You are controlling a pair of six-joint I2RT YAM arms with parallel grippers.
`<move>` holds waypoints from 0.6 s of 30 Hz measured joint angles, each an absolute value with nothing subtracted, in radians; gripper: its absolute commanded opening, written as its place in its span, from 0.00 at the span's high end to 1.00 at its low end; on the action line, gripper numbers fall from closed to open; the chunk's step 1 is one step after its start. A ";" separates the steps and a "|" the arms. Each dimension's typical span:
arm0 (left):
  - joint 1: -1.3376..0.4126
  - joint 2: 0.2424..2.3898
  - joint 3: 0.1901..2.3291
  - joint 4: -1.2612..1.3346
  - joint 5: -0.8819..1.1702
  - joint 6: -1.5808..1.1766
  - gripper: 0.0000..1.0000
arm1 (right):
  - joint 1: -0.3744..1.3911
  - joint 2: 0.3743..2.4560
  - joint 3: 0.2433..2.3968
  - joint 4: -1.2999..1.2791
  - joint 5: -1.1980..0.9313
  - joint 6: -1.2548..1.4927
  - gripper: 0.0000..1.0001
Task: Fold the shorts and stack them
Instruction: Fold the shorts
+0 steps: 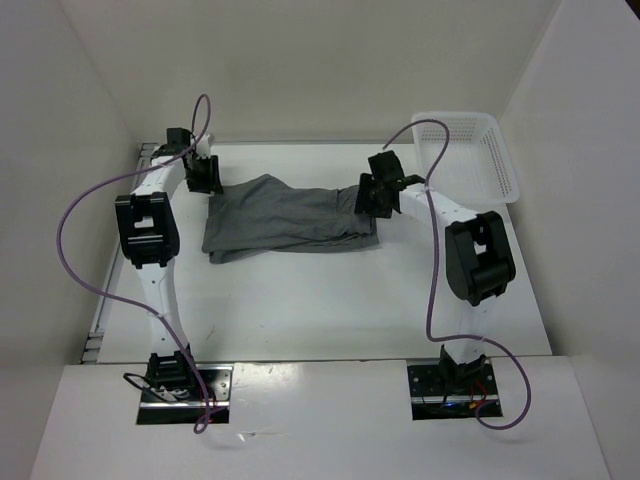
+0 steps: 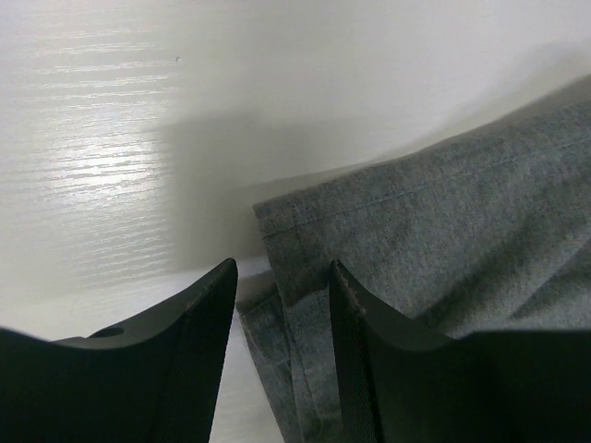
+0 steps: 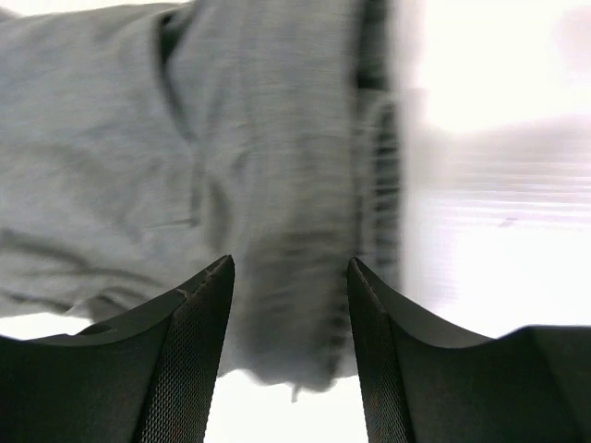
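**Shorts lie between both grippers, long axis from 9 to 3 o'clock**

**Top external view.** One pair of shorts [image 1: 290, 215] is seen spread flat on the table [image 1: 300, 300], with its long axis running from 9 o'clock to 3 o'clock. The left gripper [image 1: 203, 175] is positioned at the 9 o'clock end of the cloth, and the right gripper [image 1: 372, 192] at the 3 o'clock end. Each end is thus served by the arm on its own side, and neither arm is clearly nearer. One white basket [image 1: 500, 165] is seen at 2 o'clock from the shorts, well apart from them. Two arms are counted.

**Left wrist view.** The jaws are shown parted by a moderate gap, and nothing is clamped. A stitched corner of the shorts [image 2: 443, 221] is seen lying on the table, reaching in from 3 o'clock. The corner's edge is placed in the gap, just beside the left-hand finger.

**Right wrist view.** The picture is blurred. The jaws are shown parted, and no grip on the cloth is seen. A ribbed band of the shorts [image 3: 138, 166], judged to be the waistband, is seen running from 12 to 6 o'clock through the gap. The bulk of the cloth extends toward 9 o'clock.

**Judgement.** Closing on both ends is judged to be the coming move. It depends on each edge lying between the fingers.
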State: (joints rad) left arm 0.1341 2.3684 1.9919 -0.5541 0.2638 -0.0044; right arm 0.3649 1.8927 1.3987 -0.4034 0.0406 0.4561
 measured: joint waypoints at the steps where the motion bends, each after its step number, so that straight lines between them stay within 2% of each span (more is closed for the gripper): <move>1: 0.134 2.368 1.992 -0.554 0.263 -0.004 0.48 | 0.356 1.893 1.391 -0.404 0.040 0.457 0.42; 5: 0.134 2.369 1.992 -0.553 0.266 -0.006 0.58 | 0.340 1.889 1.366 -0.405 0.039 0.464 0.42; 6: 0.134 2.369 1.992 -0.553 0.267 -0.006 0.64 | 0.340 1.888 1.362 -0.405 0.036 0.465 0.42; 10: 0.128 2.372 1.992 -0.553 0.271 -0.006 0.77 | 0.340 1.882 1.346 -0.403 -0.014 0.479 0.42; 12: 0.128 2.373 1.992 -0.553 0.270 -0.006 0.82 | 0.340 1.879 1.325 -0.394 -0.059 0.487 0.46; 13: 0.128 2.373 1.992 -0.552 0.268 -0.006 0.85 | 0.340 1.877 1.310 -0.383 -0.078 0.493 0.51; 14: 0.128 2.373 1.992 -0.552 0.267 -0.005 0.91 | 0.340 1.876 1.295 -0.375 -0.094 0.499 0.67; 16: 0.128 2.373 1.992 -0.552 0.266 -0.003 0.97 | 0.340 1.876 1.261 -0.361 -0.122 0.510 0.84; 17: 0.128 2.373 1.992 -0.552 0.266 -0.004 1.00 | 0.340 1.876 1.251 -0.358 -0.130 0.510 0.98; 18: 0.128 2.373 1.992 -0.552 0.266 -0.004 1.00 | 0.340 1.875 1.243 -0.359 -0.137 0.516 1.00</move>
State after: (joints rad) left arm 0.1276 2.3730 1.9919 -0.5518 0.2665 -0.0036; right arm 0.3405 1.8751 1.2427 -0.3592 -0.1371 0.5163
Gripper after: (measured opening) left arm 0.015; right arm 0.071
